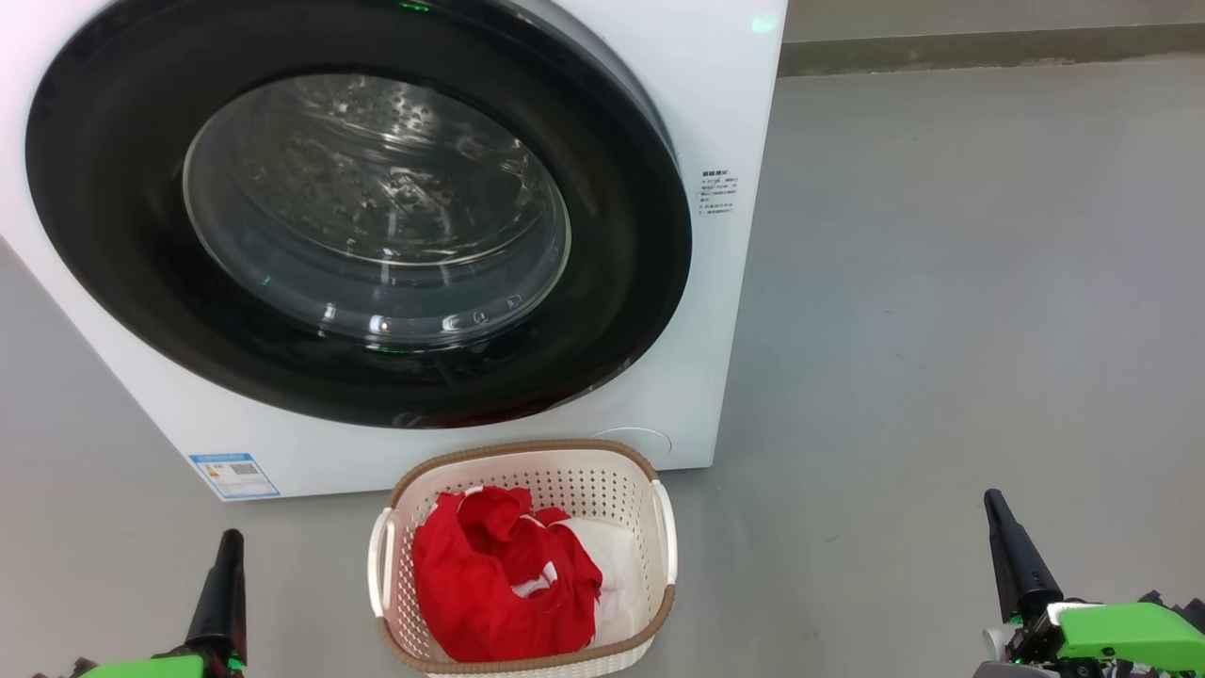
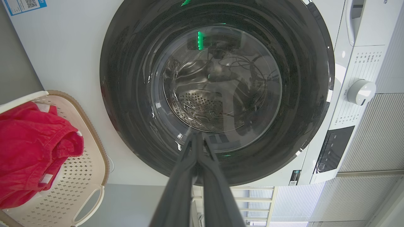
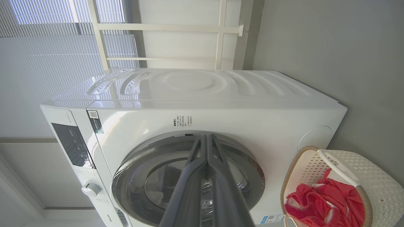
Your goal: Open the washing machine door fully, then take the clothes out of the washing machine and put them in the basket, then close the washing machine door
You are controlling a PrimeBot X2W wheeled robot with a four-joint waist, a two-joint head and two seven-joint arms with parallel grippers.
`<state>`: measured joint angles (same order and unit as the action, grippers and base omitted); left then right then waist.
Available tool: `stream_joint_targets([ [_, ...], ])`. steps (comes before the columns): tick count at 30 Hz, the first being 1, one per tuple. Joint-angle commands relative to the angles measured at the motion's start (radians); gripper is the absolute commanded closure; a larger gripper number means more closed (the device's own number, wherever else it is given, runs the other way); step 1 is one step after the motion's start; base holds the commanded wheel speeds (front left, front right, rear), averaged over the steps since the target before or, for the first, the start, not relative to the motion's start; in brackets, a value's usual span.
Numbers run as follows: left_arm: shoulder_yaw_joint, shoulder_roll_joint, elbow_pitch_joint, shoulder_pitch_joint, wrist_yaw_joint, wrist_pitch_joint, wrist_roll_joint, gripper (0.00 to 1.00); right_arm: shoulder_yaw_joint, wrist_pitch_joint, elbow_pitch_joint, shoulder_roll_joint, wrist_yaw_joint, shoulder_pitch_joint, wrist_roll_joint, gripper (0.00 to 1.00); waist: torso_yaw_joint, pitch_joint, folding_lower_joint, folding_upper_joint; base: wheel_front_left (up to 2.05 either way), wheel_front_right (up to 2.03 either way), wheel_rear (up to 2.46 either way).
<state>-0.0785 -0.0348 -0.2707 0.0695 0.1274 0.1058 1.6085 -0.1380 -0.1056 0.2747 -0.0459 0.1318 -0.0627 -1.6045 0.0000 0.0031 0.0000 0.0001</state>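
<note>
Far left: washing machine [image 1: 725,311], top cropped. Its door [image 1: 113,235] is shut, the drum dim behind glare. Just in front: basket [image 1: 602,471], near rim in view, holding the clothes [image 1: 490,584]. Near corners: left gripper [image 1: 231,539] and right gripper [image 1: 994,501], fingers pressed together, empty.

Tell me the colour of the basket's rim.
Brown, woven-look, on the cream basket; clearest in the head view.

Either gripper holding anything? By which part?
Nothing is held. The left gripper and right gripper are both shut and empty, high over the floor. The clothes lie in the basket.
</note>
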Motion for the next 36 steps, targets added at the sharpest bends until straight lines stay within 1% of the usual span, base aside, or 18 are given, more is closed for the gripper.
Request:
stream_joint_targets([
  [1,-0.035,-0.017,0.026,0.038,0.003,0.007,0.001,1.0,0.024,-0.008,-0.03,-0.004,-0.001,-0.045,-0.004,1.0,0.0,0.0,0.0,-0.0001,0.0,0.0,0.0],
  [36,-0.035,-0.016,0.026,0.039,0.003,0.008,0.0,1.0,0.024,-0.008,-0.03,-0.004,-0.001,-0.045,-0.004,1.0,0.0,0.0,0.0,-0.0001,0.0,0.0,0.0],
])
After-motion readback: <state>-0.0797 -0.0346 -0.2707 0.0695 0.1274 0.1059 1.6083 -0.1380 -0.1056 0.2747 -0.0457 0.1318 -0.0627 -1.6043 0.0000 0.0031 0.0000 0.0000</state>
